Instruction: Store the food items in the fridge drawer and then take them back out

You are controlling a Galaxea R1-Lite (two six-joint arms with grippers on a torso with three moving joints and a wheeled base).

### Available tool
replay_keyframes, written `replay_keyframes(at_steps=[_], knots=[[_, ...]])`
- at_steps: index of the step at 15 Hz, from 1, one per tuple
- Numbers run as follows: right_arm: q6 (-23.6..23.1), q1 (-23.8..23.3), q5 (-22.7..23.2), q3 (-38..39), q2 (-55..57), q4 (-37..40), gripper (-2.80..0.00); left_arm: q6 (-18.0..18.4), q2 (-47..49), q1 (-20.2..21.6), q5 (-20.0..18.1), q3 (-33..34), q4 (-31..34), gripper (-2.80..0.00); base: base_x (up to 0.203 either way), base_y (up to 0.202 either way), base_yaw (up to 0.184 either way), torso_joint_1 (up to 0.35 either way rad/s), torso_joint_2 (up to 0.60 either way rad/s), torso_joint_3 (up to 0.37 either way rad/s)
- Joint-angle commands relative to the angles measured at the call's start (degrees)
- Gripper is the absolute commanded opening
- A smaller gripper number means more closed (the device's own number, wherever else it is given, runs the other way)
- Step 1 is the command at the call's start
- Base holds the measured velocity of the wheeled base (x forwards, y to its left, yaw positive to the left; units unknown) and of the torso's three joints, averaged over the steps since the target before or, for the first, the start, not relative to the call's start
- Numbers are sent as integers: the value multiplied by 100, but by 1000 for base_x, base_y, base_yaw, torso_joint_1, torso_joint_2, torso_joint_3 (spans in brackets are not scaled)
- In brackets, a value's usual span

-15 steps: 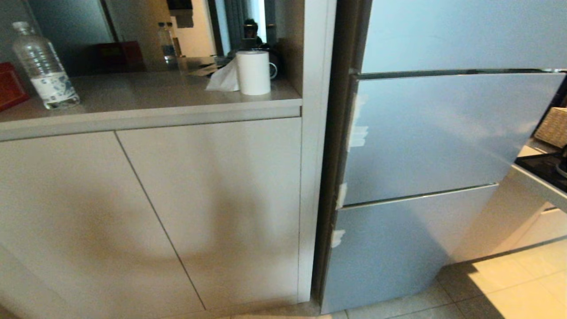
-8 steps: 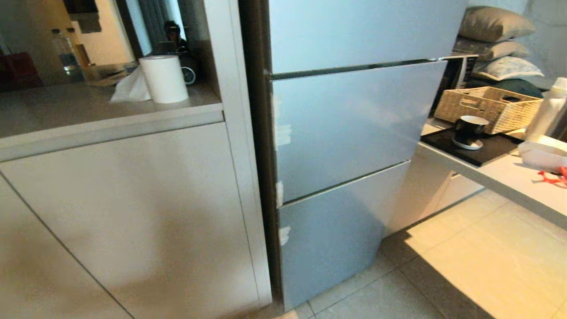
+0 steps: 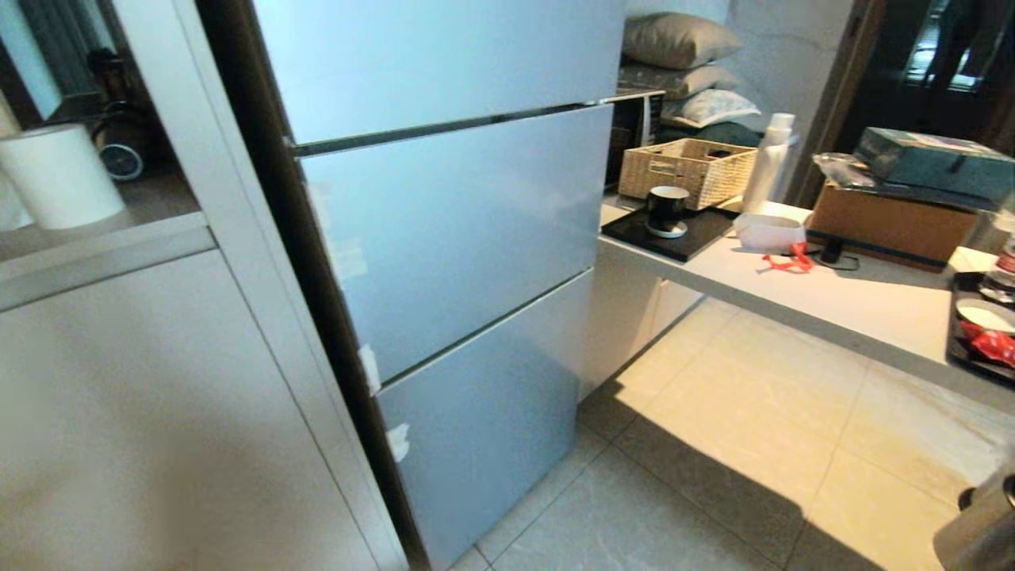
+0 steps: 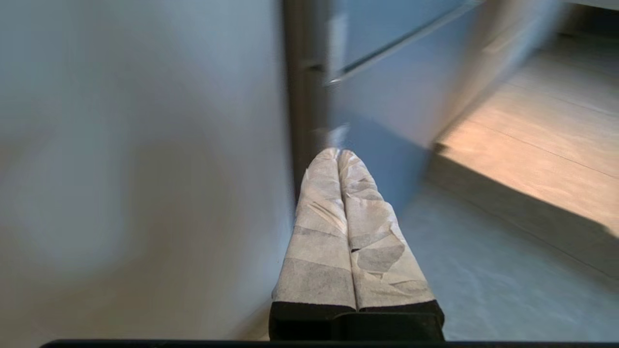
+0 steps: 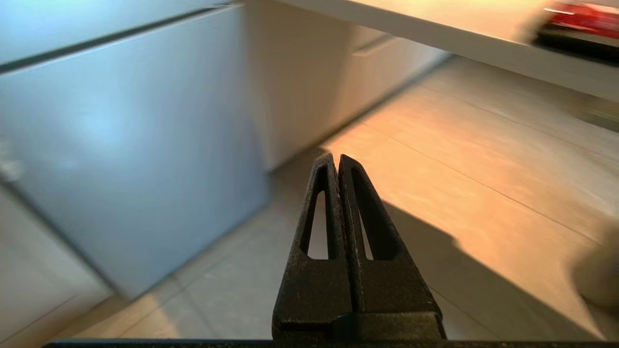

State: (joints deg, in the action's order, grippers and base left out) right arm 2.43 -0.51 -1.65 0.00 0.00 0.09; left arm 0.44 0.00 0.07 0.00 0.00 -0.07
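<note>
Head view shows the fridge (image 3: 452, 230) with all its panels closed, so the drawer is hidden behind them and cannot be seen. The food items are not clearly in sight either; a red thing (image 3: 990, 344) lies on a dark tray (image 3: 966, 355) at the far right of the bench (image 3: 801, 297), and it may be one of them, though that cannot be told from here.

Judging from this, the risks lie in the approach. The robot stands at an angle to the fridge, close to the cabinet (image 3: 158, 412) on its left, so a reach from this stance could scrape a panel or pull a door askew. Nothing shows which panel hides the drawer, and a wrong choice would waste the move. Going for the food, an arm sweeping over the bench could knock the cup (image 3: 667, 211), the bottle (image 3: 771, 162) or the basket (image 3: 688, 168), which stand near one another.

Left hand (image 4: 338, 153), wrapped in pale tape, has its fingers pressed together on nothing, pointing low toward the fridge's edge and the floor (image 4: 483, 270). Right hand (image 5: 336, 157) is likewise closed tight and empty, aimed at the floor near the fridge's corner. Neither touches anything.
</note>
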Motion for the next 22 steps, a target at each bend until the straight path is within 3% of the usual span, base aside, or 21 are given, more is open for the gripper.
replay_keyframes(at_steps=[1, 3, 5, 8, 11, 17, 20, 22], knots=[[4, -2, -2, 0, 9, 0, -280, 0, 0, 1, 0, 9, -1, -280, -1, 7, -175, 1, -5, 2], [4, 3, -2, 0, 5, 0, -280, -12, 14, 2, 14, -68, -86, -280, -1, 8, -156, 4, -2, 3], [-14, -2, 7, 0, 1, 0, -280, -185, 291, 6, 43, -687, -211, -280, 0, 3, -81, 1, 1, 0], [-18, 5, -1, 0, 8, 0, -280, -653, 1946, 11, 261, -1562, -664, -280, 0, 0, 0, 0, 0, 0], [-24, 7, -3, 0, 7, 0, -280, -1180, 3843, 18, 534, -2102, -1694, -280, 0, 0, 0, 0, 0, 0], [-5, -2, -10, 0, 3, 5, -280, -2175, 7462, 33, 820, -2742, -4394, -280, 0, 0, 0, 0, 0, 0], [4, -2, -10, 0, 8, 0, -280, -2642, 8677, 41, 949, -3319, -5209, -280, 0, 0, 0, 0, 0, 0], [4, -2, -10, 0, 8, 0, -280, -2879, 9220, 62, 1246, -3711, -5593, -280, 0, 0, 0, 0, 0, 0]])
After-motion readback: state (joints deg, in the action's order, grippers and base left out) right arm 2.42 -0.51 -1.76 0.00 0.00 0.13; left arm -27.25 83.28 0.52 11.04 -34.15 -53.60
